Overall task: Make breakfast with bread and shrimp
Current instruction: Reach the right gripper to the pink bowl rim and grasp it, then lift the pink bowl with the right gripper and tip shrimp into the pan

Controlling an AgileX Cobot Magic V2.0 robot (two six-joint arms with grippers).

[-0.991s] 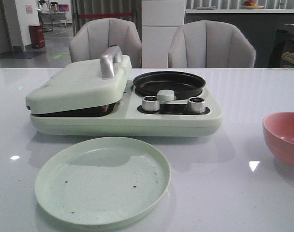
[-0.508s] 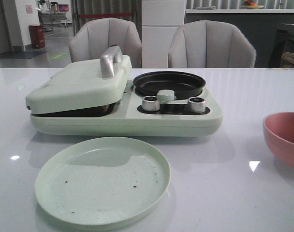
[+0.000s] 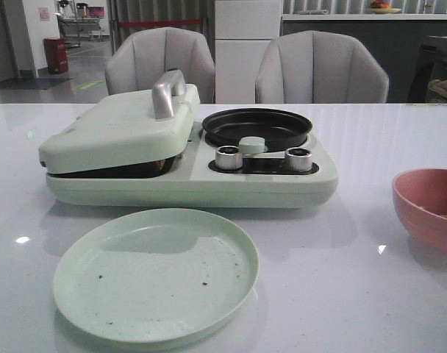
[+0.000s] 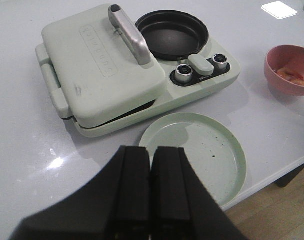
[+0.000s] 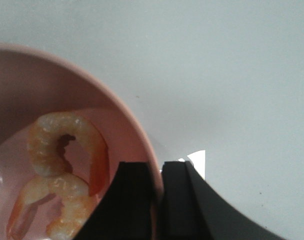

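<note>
Shifted leftward since a second ago, the pink bowl sits at three o'clock, its rim pinched by the right gripper, shrimp inside. Left gripper closed, empty, above the green plate; sandwich maker at twelve.

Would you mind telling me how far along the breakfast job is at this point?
Done: little that shows. The press lid is down, hiding what is inside. In hand: the right claw pinches the rim of the pink bowl, with the shrimp in it. Left: the black pan and green plate hold no food. The left claw hangs shut, holding nothing.
</note>
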